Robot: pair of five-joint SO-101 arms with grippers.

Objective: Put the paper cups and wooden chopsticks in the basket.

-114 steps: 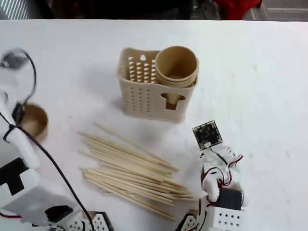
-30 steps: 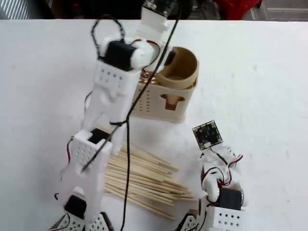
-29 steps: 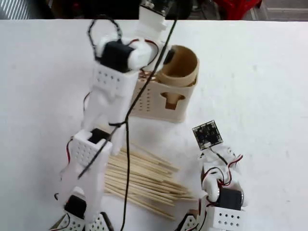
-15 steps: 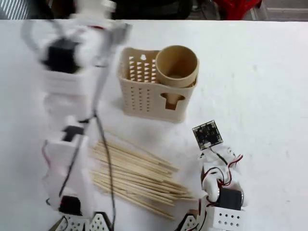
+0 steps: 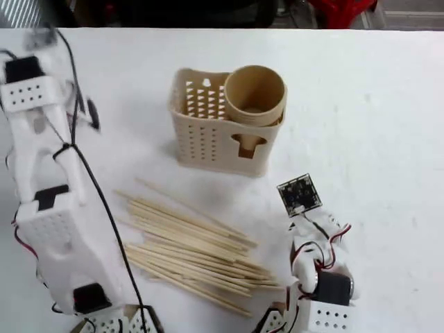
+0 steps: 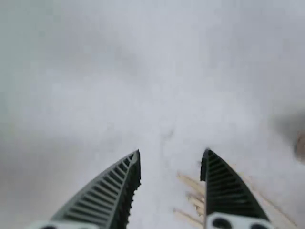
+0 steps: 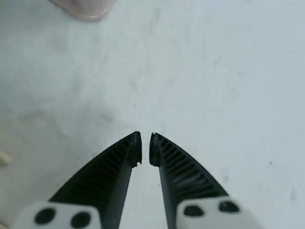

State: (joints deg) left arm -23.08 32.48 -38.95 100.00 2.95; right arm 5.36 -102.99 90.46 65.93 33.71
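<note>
A white table (image 5: 388,104) carries everything. The left arm (image 5: 48,222) is the largest thing on it, reaching from its base at the near edge up along the table's left side, well apart from the basket. The cream perforated basket (image 5: 208,146) stands upright near the middle of the table. Between it and the arms' bases the wooden chopsticks (image 5: 194,243) lie in a loose, roughly parallel pile flat on the table, outside the basket and not touching it. The paper cups (image 5: 254,90) sit nested in one stack inside the basket, at the end on the right arm's side, their rims rising above its wall. The right arm (image 5: 316,257) is folded low by its base, just beside the pile's end. The left gripper (image 6: 169,160) hangs over bare table with its two toothed fingers spread apart and nothing between them, a few chopstick ends showing close by. The right gripper (image 7: 145,143) points at bare table, its fingertips drawn almost together with only a sliver between, holding nothing.
</note>
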